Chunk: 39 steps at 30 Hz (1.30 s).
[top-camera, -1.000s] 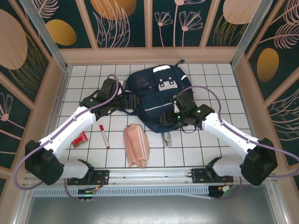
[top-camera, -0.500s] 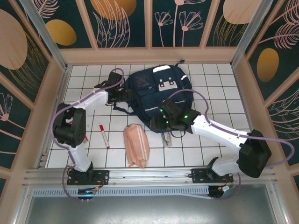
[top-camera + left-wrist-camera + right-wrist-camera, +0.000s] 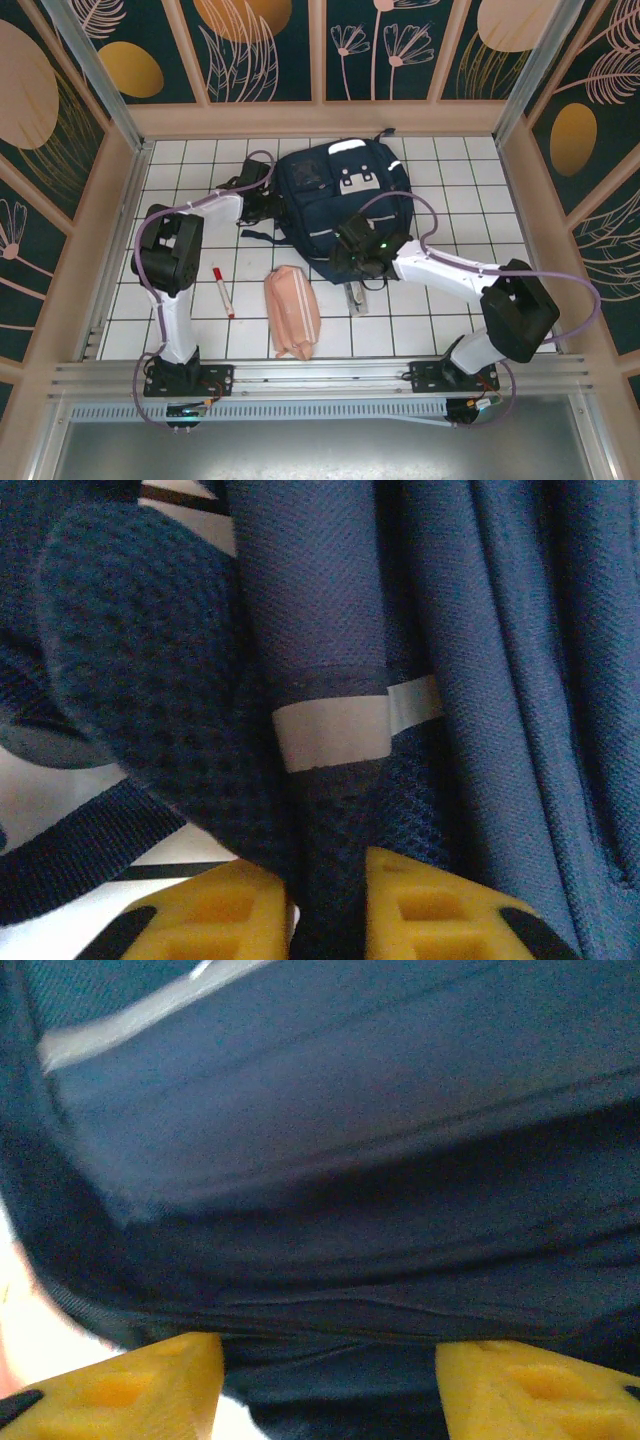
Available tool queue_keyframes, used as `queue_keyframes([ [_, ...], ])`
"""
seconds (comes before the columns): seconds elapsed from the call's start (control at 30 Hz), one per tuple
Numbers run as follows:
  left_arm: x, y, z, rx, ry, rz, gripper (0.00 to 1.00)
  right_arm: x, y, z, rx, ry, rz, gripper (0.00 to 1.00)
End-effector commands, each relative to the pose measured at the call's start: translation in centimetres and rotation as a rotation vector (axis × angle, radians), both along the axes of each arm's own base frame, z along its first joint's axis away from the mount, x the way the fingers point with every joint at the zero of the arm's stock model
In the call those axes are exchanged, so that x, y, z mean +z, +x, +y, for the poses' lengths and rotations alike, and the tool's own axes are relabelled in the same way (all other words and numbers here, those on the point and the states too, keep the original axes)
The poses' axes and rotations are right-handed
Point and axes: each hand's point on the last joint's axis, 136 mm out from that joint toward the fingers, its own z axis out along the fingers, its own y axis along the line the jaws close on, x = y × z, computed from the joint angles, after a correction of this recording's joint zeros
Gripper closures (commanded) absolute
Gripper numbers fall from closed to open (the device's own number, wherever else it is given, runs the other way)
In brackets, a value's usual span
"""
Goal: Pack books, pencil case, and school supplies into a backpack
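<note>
Whereas a second ago it gaped, the left gripper (image 3: 330,900) now pinches the backpack (image 3: 320,610); the right gripper (image 3: 330,1375) stands half open.

You get the large navy-blue fabric backpack (image 3: 330,1140) blurred past your right hand (image 3: 325,1355), whose yellow fingers (image 3: 150,1375) the bottom edge cuts off.

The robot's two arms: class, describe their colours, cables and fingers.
The left arm and right arm have white links and bulky black joints. A lilac cable loops along each. Small green lights glow near the right wrist. The fingers are blocky yellow with black marks.
</note>
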Motion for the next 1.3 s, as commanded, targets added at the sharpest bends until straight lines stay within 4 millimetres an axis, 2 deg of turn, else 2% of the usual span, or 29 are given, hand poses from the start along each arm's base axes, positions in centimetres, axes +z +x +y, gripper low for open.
queue_keyframes([
  [0.0, -0.3, -2.7, 0.6, 0.011, -0.011, 0.047, 0.96, -0.5, 3.1, -2.2, -0.019, -0.052, -0.061, 0.48],
  [0.17, 2.3, -5.0, 0.6, -0.008, -0.054, 0.049, 1.0, -1.1, 7.4, -3.4, 0.02, -0.103, -0.117, 0.55],
  [0.3, 4.4, -6.5, 0.1, 0.005, -0.141, 0.047, 1.0, -1.4, 11.0, -3.2, 0.049, -0.076, -0.166, 0.56],
  [0.37, 5.3, -7.3, 0.0, 0.016, -0.176, 0.046, 1.0, -1.3, 13.3, -4.1, 0.02, -0.073, -0.184, 0.56],
  [0.47, 5.2, -8.1, -0.4, 0.017, -0.211, 0.068, 1.0, 0.0, 15.1, -4.5, -0.014, -0.06, -0.207, 0.52],
  [0.53, 4.7, -8.4, -0.6, 0.028, -0.225, 0.1, 1.0, 1.5, 15.4, -4.3, -0.022, -0.039, -0.218, 0.47],
  [0.63, 4.8, -8.8, -1.3, 0.042, -0.272, 0.144, 1.0, 3.6, 13.9, -3.8, -0.023, 0.016, -0.196, 0.41],
  [0.73, 5.5, -9.1, -1.7, 0.088, -0.33, 0.177, 1.0, 4.8, 10.0, -2.8, -0.02, 0.068, -0.148, 0.38],
  [0.8, 6.0, -9.4, -2.1, 0.117, -0.381, 0.197, 1.0, 5.2, 6.3, -0.5, 0.016, 0.083, -0.134, 0.38],
  [0.87, 6.3, -9.8, -2.7, 0.141, -0.437, 0.23, 1.0, 4.7, 2.9, 2.3, 0.07, 0.123, -0.091, 0.38],
  [0.97, 6.6, -10.6, -3.6, 0.133, -0.498, 0.283, 1.0, 4.2, -0.1, 6.9, 0.131, 0.31, -0.03, 0.43],
  [1.03, 6.8, -11.0, -4.1, 0.122, -0.514, 0.306, 1.0, 3.7, -0.9, 9.7, 0.167, 0.407, -0.021, 0.47],
  [1.1, 7.4, -11.0, -4.1, 0.121, -0.509, 0.305, 1.0, 3.0, -0.4, 11.4, 0.173, 0.39, -0.034, 0.51],
  [1.27, 8.1, -11.5, -4.4, 0.114, -0.52, 0.316, 1.0, 2.6, 2.4, 13.8, 0.1, 0.408, -0.124, 0.53],
])
